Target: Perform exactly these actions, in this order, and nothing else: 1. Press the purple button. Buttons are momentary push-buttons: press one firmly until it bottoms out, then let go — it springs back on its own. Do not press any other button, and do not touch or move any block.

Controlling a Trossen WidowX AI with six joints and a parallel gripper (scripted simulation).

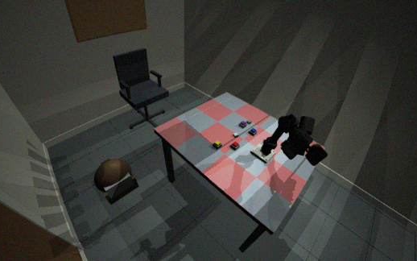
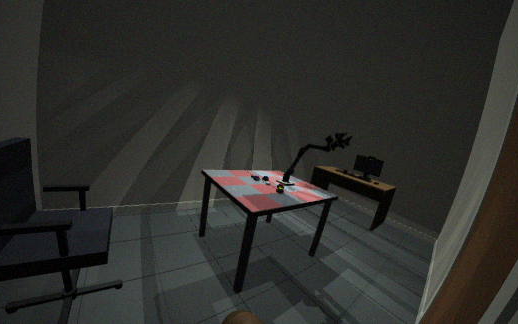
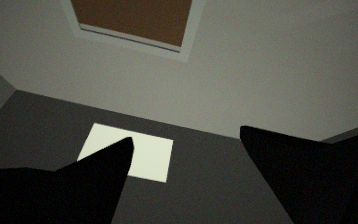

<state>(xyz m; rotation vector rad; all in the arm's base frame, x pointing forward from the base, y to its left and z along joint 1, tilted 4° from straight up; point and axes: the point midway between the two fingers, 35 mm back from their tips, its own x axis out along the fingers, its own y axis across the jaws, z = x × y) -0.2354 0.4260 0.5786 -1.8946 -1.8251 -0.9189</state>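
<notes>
So, the gripper [image 3: 185, 150] stands wide with nothing between its fingers; in the wrist view the two dark fingers fill the lower left and lower right of the frame, aimed up at a wall and ceiling with a pale lit panel [image 3: 145, 155] between them, not at the table. In the top view the arm [image 1: 299, 138] is folded up at right of centre, its head hanging off past the table's right edge, rising from a white base plate [image 1: 263, 154]. In the exterior view the arm reaches up and to the right, well above the table top. The purple button [image 1: 242, 124] sits on the checkered table [image 1: 234, 181] above centre of the top view, up and left of the base, with the blue button [image 1: 253, 131] just right and below it, a small dark block [image 1: 249, 122] just beside it and a small white block [image 1: 236, 134] below. Red button [image 1: 235, 145] and yellow button [image 1: 217, 143] lie further down-left. Step 1 looks not begun: no contact, gripper well apart from any button. Next move likely calls for swinging the wrist down and over the purple button, then pressing straight down, steering off the blue button and the near dark block.
</notes>
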